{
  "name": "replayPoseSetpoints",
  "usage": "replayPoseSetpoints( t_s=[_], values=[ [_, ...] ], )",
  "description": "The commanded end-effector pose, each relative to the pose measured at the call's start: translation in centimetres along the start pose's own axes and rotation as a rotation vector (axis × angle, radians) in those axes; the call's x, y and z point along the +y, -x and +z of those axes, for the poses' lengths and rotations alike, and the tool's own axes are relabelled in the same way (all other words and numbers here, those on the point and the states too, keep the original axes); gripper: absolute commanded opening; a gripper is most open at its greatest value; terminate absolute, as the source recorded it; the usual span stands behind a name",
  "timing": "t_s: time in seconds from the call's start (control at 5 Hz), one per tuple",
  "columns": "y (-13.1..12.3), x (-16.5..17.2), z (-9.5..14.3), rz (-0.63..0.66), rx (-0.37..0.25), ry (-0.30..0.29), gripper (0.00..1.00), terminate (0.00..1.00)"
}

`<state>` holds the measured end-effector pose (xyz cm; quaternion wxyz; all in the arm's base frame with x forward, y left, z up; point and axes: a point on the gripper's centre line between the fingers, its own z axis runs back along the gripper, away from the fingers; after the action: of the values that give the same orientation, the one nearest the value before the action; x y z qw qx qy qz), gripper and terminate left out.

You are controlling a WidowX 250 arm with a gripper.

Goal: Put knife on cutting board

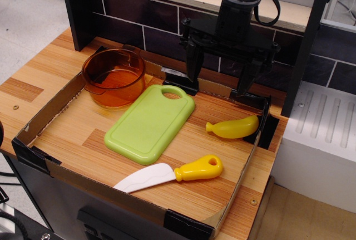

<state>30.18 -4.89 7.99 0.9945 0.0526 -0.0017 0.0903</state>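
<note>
Observation.image view: hand (221, 77) hangs with fingers spread and nothing held, high at the rear, well apart from the knife (169, 175). Knife lies flat on the tabletop (83, 134) near the front wall, just off the cutting board's (150, 123) near corner. Risk: low, thin blade may slip from the fingers; a handle grasp looks safer. Yellow banana toy (233, 127) sits between hand and knife and could be mistaken or bumped. Amber pot (114, 77) stands beside the board's far end.
</note>
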Motion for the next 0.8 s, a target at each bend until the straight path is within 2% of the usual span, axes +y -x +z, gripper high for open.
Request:
replayPoseSetpoints(
  t_s=[0.0,0.2,0.4,0.6],
  values=[
    [0.0,0.0,0.0,0.000,0.000,0.000,1.00,0.00],
    [0.7,-0.9,-0.1,-0.238,-0.109,-0.024,1.00,0.00],
    [2.8,-1.5,-0.2,-0.481,-0.175,0.002,1.00,0.00],
    [5.2,-1.9,-1.2,-0.729,-0.207,0.014,1.00,0.00]
  ],
)
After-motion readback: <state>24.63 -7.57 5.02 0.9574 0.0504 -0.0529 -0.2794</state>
